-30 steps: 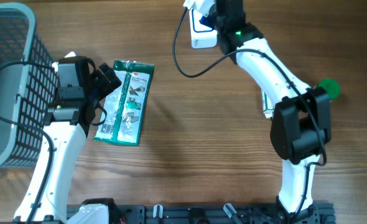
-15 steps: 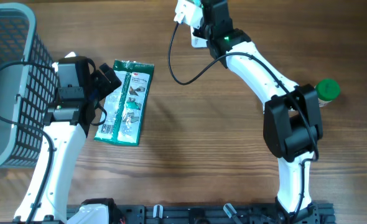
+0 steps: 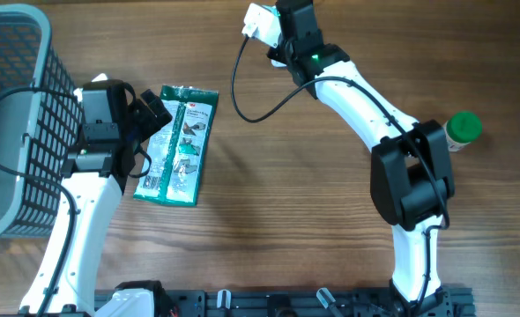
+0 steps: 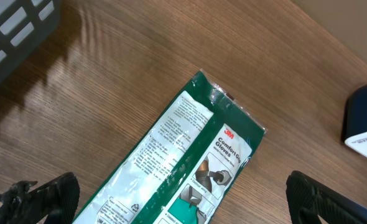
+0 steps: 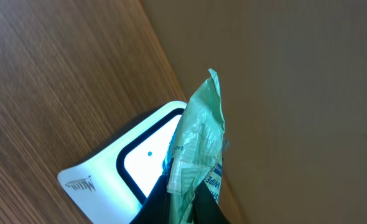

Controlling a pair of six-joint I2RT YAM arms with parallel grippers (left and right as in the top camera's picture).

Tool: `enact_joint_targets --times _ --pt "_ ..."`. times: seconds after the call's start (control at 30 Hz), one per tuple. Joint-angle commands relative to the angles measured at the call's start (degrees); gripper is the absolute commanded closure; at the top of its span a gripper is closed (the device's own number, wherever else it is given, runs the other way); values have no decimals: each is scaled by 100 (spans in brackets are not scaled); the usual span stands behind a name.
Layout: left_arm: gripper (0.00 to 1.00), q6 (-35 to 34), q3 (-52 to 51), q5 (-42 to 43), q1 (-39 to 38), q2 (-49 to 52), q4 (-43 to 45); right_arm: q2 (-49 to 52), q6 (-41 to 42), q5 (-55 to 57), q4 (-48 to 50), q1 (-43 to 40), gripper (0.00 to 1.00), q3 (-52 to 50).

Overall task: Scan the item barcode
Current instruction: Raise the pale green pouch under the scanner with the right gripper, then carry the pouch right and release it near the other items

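Pinching the lower end of a crinkled, pale-green wipe packet [image 5: 197, 137], the right gripper [image 5: 182, 198] has its fingers clamped hard together on it. The packet stands up out of the fingertips as a thin, creased strip with blue print low down, where the word WIPE can be read. Just past the packet lies a white scanner [image 5: 102, 177] with a dark-rimmed window. The packet's edge crosses a corner of that window, though I can't say from here whether the two touch.

The left gripper [image 4: 183, 200] has its fingers spread wide and grips nothing. Between and ahead of its fingertips a green-and-white glove pack [image 4: 190, 155] lies flat on the wooden table [image 3: 269, 202], with small print on one white panel and a 3M logo on the other. A dark mesh basket [image 3: 13, 114] sits off to the outside of the left fingers. A green-capped bottle [image 3: 463, 128] stands well away from the right fingers, back by that arm's elbow.
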Motion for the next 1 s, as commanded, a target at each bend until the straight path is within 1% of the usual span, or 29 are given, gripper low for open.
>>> enact_joint_targets --times 0.0,0.07,0.13,0.2,0.3,0.37,0.4,0.47,0.53,0.57,0.6,0.63,0.67,0.7,0.73,0.77,0.8,0.87,0.9,0.93,0.97 --pt "0 48 48 -57 31 7 13 -852 927 -407 -79 -197 96 162" --pt "0 48 48 -57 31 7 13 -1318 1097 -802 -551 -337 96 162" --pt "0 48 48 -57 31 7 13 -1808 1298 -1528 -1596 -538 96 162" --pt "0 48 48 -57 31 7 13 -2063 1303 -2214 -2736 -745 96 162" --pt "0 48 48 -57 31 7 13 -2061 1307 -2931 -4870 -1045 96 35" --pt "0 48 48 -57 31 7 13 -1974 1381 -3025 -5657 -1165 96 -278" --pt "0 48 48 -57 31 7 13 -1928 1539 -2907 -5827 -1213 96 -535" --pt "0 48 48 -57 31 7 13 -1888 1749 -2573 -5729 -1294 96 -1043" --pt "0 48 48 -57 31 7 13 -1888 1768 -1987 -5285 -1340 89 -1818" --pt "0 48 48 -57 31 7 13 -1888 1869 -1648 -5084 -1340 80 -2087" --pt "0 48 48 -57 31 7 13 -1888 1989 -1340 -4909 -1340 66 -2262" --pt "0 48 48 -57 31 7 13 -1888 2166 -975 -4704 -1340 65 -2385" --pt "0 48 48 -57 31 7 13 -1888 2378 -603 -4472 -1340 58 -2428" --pt "0 48 48 -57 31 7 13 -1891 2667 -293 -4155 -1338 54 -2426" --pt "0 48 48 -57 31 7 13 -1891 3182 -249 -3692 -1331 40 -2393" --pt "0 48 48 -57 31 7 13 -1891 3429 -330 -3499 -1320 34 -2382" --pt "0 48 48 -57 31 7 13 -1891 3670 -420 -3311 -1300 29 -2382" --pt "0 48 48 -57 31 7 13 -1891 4122 -876 -3049 -1252 28 -2382" --pt "0 48 48 -57 31 7 13 -1891 4553 -1432 -3014 -1215 32 -2382" --pt "0 48 48 -57 31 7 13 -1891 4894 -2031 -3097 -1176 41 -2387" --pt "0 48 48 -57 31 7 13 -1888 5110 -2380 -3239 -1143 44 -2391"
